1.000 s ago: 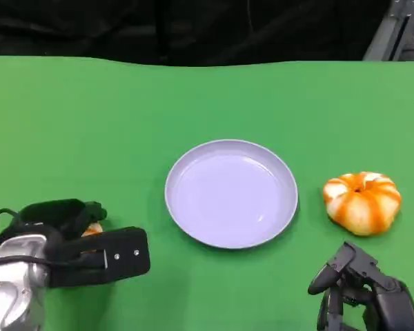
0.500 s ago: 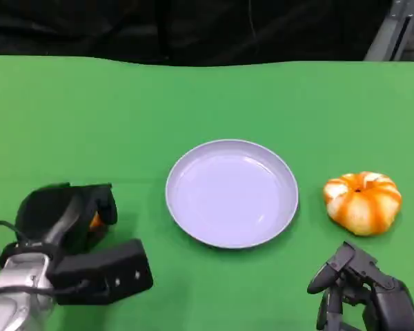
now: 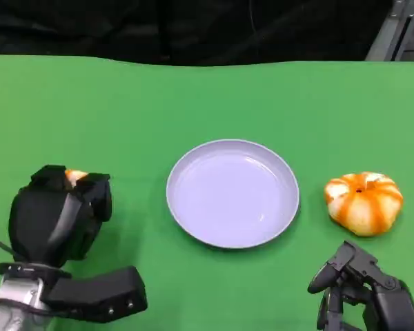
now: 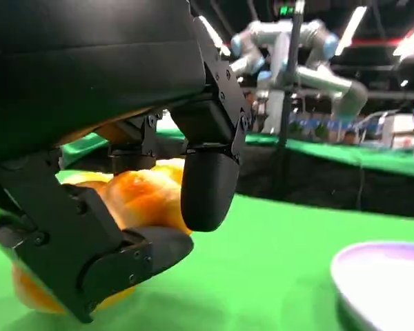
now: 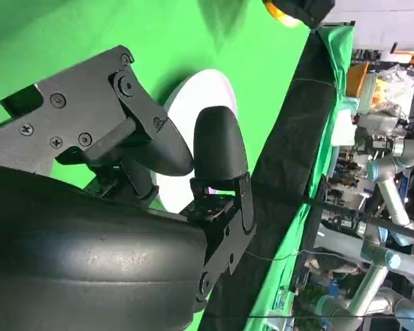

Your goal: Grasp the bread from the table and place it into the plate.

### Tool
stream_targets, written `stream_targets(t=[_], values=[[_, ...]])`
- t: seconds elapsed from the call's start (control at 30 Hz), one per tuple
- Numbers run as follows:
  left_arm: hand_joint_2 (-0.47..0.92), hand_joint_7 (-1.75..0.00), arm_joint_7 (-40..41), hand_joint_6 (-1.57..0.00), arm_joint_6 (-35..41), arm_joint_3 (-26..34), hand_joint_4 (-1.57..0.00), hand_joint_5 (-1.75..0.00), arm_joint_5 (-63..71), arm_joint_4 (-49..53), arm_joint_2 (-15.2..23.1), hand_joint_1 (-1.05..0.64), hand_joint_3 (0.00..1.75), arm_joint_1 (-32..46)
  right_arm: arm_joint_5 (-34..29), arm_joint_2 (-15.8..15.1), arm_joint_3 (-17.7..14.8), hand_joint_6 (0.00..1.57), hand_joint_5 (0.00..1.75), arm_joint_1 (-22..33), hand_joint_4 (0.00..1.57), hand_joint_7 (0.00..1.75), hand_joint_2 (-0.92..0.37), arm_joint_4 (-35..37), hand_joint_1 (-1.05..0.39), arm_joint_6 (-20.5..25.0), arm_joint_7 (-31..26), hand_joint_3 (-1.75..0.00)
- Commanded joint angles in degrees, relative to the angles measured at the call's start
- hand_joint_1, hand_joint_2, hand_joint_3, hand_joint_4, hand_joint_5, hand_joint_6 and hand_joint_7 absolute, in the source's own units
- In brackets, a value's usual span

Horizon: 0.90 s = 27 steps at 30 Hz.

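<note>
Left hand [image 3: 58,214] grips the bread [image 4: 141,196], lifted off the worktop [image 3: 193,96], well left of the plate [image 3: 232,193]. Fingers cover only part of it, so a quick swing could shake it loose short of the rim.

Even overhead light on the green table [image 3: 262,96], soft shadow under the plate [image 3: 232,193]; wrist views show blurred foregrounds and glaring ceiling lamps.

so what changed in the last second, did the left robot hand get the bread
Yes: the left robot hand has moved farther from the robot and risen, gripping a bread. The plate, the other bread and the right robot hand stayed put.
</note>
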Motion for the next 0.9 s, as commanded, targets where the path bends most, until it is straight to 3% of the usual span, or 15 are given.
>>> stream_targets(t=[0.03, 0.23, 0.43, 0.5, 0.8, 0.9], values=[[0.00, -1.75, 0.33, -0.89, -1.43, 0.52, -1.08, -1.75, -0.97, -2.87, 0.95, 0.05, 1.59, -0.82, 0.64, -0.50, -0.32, 0.58, 1.75, 0.10, 0.87, 1.75, -0.65, -0.19, -0.24, -0.51, -0.12, -1.41], [-0.04, -1.67, -0.21, -0.95, -3.62, 0.25, -1.11, -1.75, -0.82, -6.20, 0.47, 0.04, 1.68, -1.18, 0.45, -0.54, -0.34, 0.57, 1.75, -0.05, 0.87, 1.75, -0.65, 0.04, -0.24, -0.64, -0.18, -1.41], [-0.04, -1.66, -7.20, -0.94, -3.40, -0.76, -1.09, -1.75, -3.17, -10.12, -3.48, 0.05, 1.74, -4.05, 0.84, -0.44, -0.22, 0.57, 1.75, -0.02, 0.87, 1.75, -0.65, -0.12, -0.24, -0.11, 0.11, -1.41], [0.00, -1.70, -8.26, -0.93, -4.87, -1.36, -1.10, -1.75, -4.18, -8.49, -5.38, 0.06, 1.64, -5.88, 0.54, -0.46, -0.19, 0.57, 1.75, -0.17, 0.87, 1.75, -0.64, 0.30, -0.25, -0.47, -0.04, -1.41], [0.01, -1.75, -9.12, -0.90, -7.88, -3.77, -1.09, -1.75, -5.90, 1.61, -12.51, 0.03, 1.69, -13.42, -0.07, -0.34, 0.04, 0.58, 1.75, 0.18, 0.89, 1.75, -0.65, -0.52, -0.25, 0.39, -0.15, -1.42], [0.04, -1.68, -13.12, -0.90, -8.50, -3.77, -1.08, -1.75, -8.35, 3.90, -14.14, 0.02, 1.66, -15.23, -0.28, -0.21, 0.14, 0.58, 1.75, 0.40, 0.89, 1.75, -0.64, -0.77, -0.24, 0.51, -0.33, -1.42]])
